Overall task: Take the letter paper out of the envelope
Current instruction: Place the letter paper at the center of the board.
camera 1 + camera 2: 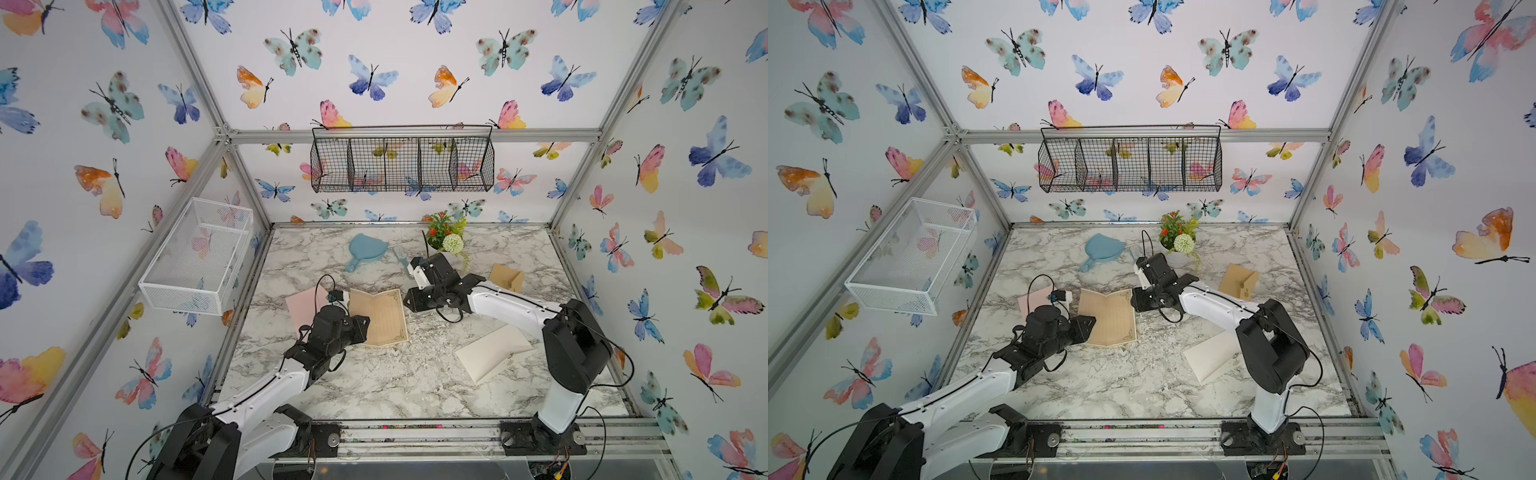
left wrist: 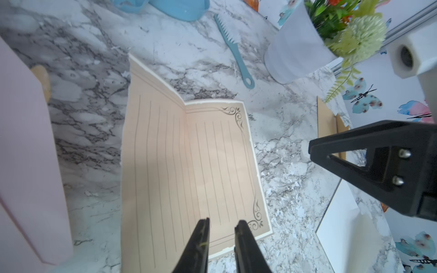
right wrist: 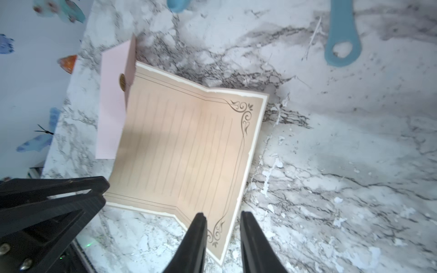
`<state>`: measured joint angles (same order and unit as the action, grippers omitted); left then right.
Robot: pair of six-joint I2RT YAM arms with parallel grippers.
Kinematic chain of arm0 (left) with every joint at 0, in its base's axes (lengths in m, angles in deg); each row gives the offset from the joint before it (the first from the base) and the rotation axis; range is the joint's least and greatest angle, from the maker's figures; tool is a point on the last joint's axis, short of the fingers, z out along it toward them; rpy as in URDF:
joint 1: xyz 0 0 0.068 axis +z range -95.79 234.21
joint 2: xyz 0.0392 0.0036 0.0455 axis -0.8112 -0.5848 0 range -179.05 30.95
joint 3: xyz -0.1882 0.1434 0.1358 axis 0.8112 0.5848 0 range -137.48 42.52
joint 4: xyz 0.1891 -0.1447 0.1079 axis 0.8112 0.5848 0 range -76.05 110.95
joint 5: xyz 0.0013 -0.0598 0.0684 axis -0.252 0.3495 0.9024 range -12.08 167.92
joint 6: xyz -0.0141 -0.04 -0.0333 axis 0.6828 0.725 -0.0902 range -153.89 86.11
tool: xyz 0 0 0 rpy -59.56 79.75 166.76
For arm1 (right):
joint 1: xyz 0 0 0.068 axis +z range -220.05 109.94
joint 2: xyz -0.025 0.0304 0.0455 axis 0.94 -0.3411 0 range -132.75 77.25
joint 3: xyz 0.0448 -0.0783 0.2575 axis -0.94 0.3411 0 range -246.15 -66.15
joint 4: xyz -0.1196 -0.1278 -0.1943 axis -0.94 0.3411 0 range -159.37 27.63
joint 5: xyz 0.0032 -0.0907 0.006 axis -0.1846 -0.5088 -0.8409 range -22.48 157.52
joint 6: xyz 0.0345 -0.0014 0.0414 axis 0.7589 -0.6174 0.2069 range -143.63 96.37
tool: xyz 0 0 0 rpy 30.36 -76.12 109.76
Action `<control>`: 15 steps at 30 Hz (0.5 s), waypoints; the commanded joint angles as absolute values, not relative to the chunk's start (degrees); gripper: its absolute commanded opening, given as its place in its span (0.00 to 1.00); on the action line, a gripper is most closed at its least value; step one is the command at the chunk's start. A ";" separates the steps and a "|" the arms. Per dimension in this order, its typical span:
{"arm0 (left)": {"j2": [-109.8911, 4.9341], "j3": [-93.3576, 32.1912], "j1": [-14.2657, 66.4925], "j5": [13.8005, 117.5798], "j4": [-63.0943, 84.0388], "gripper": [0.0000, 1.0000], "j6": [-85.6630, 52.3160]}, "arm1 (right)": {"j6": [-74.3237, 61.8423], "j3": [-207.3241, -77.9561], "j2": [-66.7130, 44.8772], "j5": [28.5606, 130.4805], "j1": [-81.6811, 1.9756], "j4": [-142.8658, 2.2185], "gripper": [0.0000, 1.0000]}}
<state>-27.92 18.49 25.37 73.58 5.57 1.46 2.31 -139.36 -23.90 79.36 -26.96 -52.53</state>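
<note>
The beige lined letter paper [image 1: 380, 318] [image 1: 1108, 318] [image 2: 189, 165] [image 3: 184, 146] lies unfolded on the marble table, with a crease down its middle. The pink envelope [image 1: 303, 305] [image 1: 1034, 301] [image 2: 26, 153] [image 3: 113, 106] lies along its left side, and the flap with a gold seal is clear of the paper. My left gripper [image 1: 359, 324] [image 2: 222, 223] hovers over the paper's left front edge, open, with nothing between its fingers. My right gripper [image 1: 409, 301] [image 3: 223, 216] hangs over the paper's far right corner, also open and empty.
A blue dustpan [image 1: 368, 249], a blue brush [image 2: 234, 47] and a white flower pot [image 1: 446, 239] stand behind the paper. A brown envelope [image 1: 505, 276] lies at the right, a white envelope [image 1: 494, 351] at the front right. Wire baskets hang on the back and left walls.
</note>
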 commanded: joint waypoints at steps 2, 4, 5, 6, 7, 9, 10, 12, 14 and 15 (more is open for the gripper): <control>-25.85 14.92 25.52 72.18 11.68 0.26 -0.23 | 2.21 -137.82 -20.79 78.19 -27.08 -51.94 0.27; -25.27 14.65 25.55 71.42 12.10 0.26 0.15 | 1.96 -136.51 -18.47 76.44 -27.08 -51.75 0.27; -24.86 14.68 25.49 71.04 12.05 0.26 0.38 | 1.37 -135.86 -17.21 75.17 -27.16 -51.37 0.29; -24.24 14.83 25.54 70.70 12.04 0.26 0.58 | 0.65 -135.08 -15.76 73.48 -27.66 -50.24 0.33; -23.42 14.96 25.47 70.22 12.17 0.26 0.89 | -0.23 -134.09 -13.96 72.10 -28.74 -48.84 0.36; -21.71 15.23 25.48 69.04 12.18 0.26 1.36 | -1.39 -131.24 -10.56 73.69 -35.37 -46.78 0.37; -20.70 15.27 25.46 68.24 11.99 0.26 1.72 | -2.09 -128.60 -8.61 76.79 -40.45 -46.97 0.37; -19.21 15.32 25.30 66.43 11.19 0.26 2.09 | -3.19 -124.09 -5.04 79.97 -49.34 -48.47 0.37; -18.35 14.83 24.96 65.50 10.42 0.26 2.66 | -4.90 -121.98 -3.24 79.77 -55.28 -47.74 0.38; -18.33 14.42 24.84 65.12 10.14 0.26 2.91 | -5.30 -121.66 -3.00 78.09 -57.02 -46.45 0.42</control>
<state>-19.46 15.30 25.22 68.20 11.17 2.01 -2.22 -123.75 -4.60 77.81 -54.11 -50.17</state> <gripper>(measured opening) 0.264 0.398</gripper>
